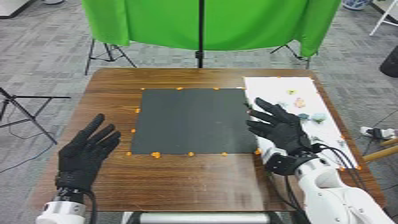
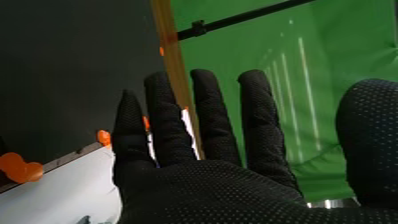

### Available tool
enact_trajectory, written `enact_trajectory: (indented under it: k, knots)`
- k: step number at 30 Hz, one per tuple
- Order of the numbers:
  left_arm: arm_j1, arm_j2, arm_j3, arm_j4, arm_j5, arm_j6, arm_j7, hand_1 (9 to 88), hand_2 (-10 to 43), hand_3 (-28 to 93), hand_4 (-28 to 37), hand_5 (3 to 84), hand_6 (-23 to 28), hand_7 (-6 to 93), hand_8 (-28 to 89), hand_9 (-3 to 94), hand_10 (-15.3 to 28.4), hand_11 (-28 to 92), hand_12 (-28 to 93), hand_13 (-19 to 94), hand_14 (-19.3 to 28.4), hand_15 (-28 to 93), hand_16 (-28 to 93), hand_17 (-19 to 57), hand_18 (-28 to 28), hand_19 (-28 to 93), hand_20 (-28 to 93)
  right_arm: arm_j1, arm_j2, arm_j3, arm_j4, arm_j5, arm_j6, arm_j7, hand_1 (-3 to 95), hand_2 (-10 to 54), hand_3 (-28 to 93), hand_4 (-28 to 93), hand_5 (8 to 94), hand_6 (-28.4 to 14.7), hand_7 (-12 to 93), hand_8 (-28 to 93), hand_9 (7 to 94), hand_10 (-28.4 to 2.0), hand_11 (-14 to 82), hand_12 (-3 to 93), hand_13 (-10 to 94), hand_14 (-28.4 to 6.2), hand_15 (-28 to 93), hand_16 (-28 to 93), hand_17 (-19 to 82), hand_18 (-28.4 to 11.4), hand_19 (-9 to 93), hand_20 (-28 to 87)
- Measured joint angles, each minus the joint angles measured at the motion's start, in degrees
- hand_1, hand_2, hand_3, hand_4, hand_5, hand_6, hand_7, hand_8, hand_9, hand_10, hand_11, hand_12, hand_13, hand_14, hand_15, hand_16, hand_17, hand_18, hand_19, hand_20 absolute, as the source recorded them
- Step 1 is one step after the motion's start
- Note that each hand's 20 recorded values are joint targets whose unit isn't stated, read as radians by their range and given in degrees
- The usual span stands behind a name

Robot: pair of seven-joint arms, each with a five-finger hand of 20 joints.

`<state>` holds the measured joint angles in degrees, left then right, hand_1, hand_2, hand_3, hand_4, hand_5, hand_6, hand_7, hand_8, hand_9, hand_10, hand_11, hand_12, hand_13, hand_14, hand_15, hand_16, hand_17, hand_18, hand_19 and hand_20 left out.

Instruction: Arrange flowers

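Observation:
In the head view my right hand (image 1: 282,129) is open over the left edge of the white sheet, beside the dark mat, with nothing in it. Small flowers lie on the sheet: a yellow-green one (image 1: 291,92), a peach one (image 1: 299,102) and a pale blue-green one (image 1: 319,117), beyond and to the right of that hand. My left hand (image 1: 82,155) is open above the table's left side, holding nothing. The right wrist view has my right hand (image 2: 209,187) with straight, spread fingers and the thumb apart.
The dark mat (image 1: 191,120) lies mid-table, with orange pieces (image 1: 156,155) around its border. The white sheet (image 1: 277,84) covers the right side of the brown table (image 1: 204,185). A green cloth (image 1: 160,22) hangs behind the far edge.

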<state>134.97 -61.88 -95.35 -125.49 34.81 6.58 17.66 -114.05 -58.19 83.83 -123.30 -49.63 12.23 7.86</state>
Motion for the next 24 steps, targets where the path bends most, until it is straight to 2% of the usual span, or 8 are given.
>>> enact_trajectory:
  k: [6, 10, 12, 15, 17, 20, 23, 24]
  knots:
    - [0.1, 0.00, -0.04, -0.03, 0.00, 0.07, -0.02, 21.3, 5.6, 81, -28.3, 36.4, 6.1, 8.1, -9, 33.6, 18.6, 17, 8, 20, 26.6, 41, -8, -12.0, 24.4, 51, 4, 0.4, 0.2, 0.1, 0.1, 0.0, -0.1, 0.1, 15.7, 5.9, 78, -28, 41.2, 2.6, 15, -14, 45.2, -14.1, 10.5, 11.4, 37, -18.0, 23, 17, 2, -20.9, 49, 16]
    - [0.3, -0.10, -0.08, -0.04, 0.02, 0.07, -0.03, 21.3, 5.6, 81, -28.3, 36.6, 6.2, 8.0, -9, 33.8, 18.7, 17, 8, 20, 26.8, 41, -8, -11.9, 24.4, 51, 5, 0.8, 0.7, -0.3, -0.1, -0.8, 0.7, 0.1, 16.5, 6.5, 79, -28, 44.7, 0.6, 16, -15, 49.4, -14.8, 13.9, 11.2, 42, -17.4, 30, 14, 6, -22.6, 54, 18]
    - [0.3, -0.14, -0.17, -0.07, 0.04, 0.06, -0.03, 21.3, 5.6, 81, -28.3, 36.6, 6.2, 8.0, -9, 33.8, 18.7, 17, 8, 20, 26.8, 41, -8, -12.0, 24.4, 51, 5, 1.0, 1.6, -1.4, -0.7, -4.0, 3.7, 0.3, 17.6, 6.1, 78, -28, 46.6, -0.6, 16, -15, 51.7, -15.3, 16.0, 11.1, 45, -17.3, 36, 12, 9, -23.9, 60, 19]
    - [0.5, -0.21, -0.41, -0.21, 0.08, 0.06, -0.03, 21.3, 5.7, 81, -28.3, 36.6, 6.2, 8.1, -9, 33.7, 18.7, 17, 8, 20, 26.8, 41, -8, -12.0, 24.4, 51, 5, 1.0, 3.2, -3.1, -2.2, -10.8, 10.5, 1.5, 20.8, 4.3, 77, -28, 52.3, -2.8, 18, -15, 57.3, -15.7, 25.1, 12.4, 50, -16.4, 44, 10, 13, -24.7, 64, 19]
    - [0.6, -0.24, -0.68, -0.36, 0.09, 0.06, -0.03, 21.4, 5.7, 81, -28.3, 36.6, 6.2, 8.1, -9, 33.7, 18.8, 17, 8, 20, 26.8, 41, -8, -12.0, 24.4, 51, 5, 0.9, 4.5, -3.7, -4.0, -16.7, 16.4, 5.2, 23.5, 3.2, 77, -28, 55.5, -4.2, 18, -15, 59.9, -15.7, 29.8, 12.2, 54, -15.5, 49, 8, 17, -24.3, 70, 17]
    - [0.7, -0.17, -0.79, -0.53, 0.09, 0.09, 0.09, 21.4, 5.7, 80, -28.3, 36.5, 6.2, 8.2, -9, 33.7, 18.8, 17, 8, 20, 26.9, 41, -8, -12.0, 24.4, 51, 5, 1.1, 6.5, -5.1, -6.9, -25.5, 23.6, 15.0, 26.3, 1.7, 76, -28, 59.7, -5.2, 19, -15, 63.2, -16.8, 33.9, 13.2, 58, -15.4, 54, 8, 22, -24.3, 76, 17]
    - [0.7, -0.09, -0.83, -0.65, 0.06, 0.14, 0.26, 21.4, 5.8, 81, -28.3, 36.5, 6.2, 8.2, -9, 33.7, 18.8, 17, 8, 20, 26.9, 41, -8, -11.9, 24.4, 51, 5, 2.9, 8.3, -8.7, -8.4, -34.7, 28.7, 25.9, 29.5, -1.3, 74, -26, 66.7, -5.4, 21, -14, 68.3, -17.3, 40.1, 15.0, 65, -14.3, 63, 9, 29, -24.5, 85, 14]
    - [0.7, -0.03, -0.83, -0.66, 0.04, 0.17, 0.34, 21.4, 5.7, 81, -28.3, 36.4, 6.2, 8.2, -9, 33.7, 18.8, 17, 8, 20, 26.9, 41, -8, -11.9, 24.4, 51, 5, 3.8, 8.7, -10.1, -8.5, -37.5, 29.3, 28.8, 30.6, -2.2, 74, -26, 68.6, -5.1, 23, -14, 69.9, -16.5, 42.7, 15.9, 67, -13.5, 65, 10, 31, -24.7, 88, 14]
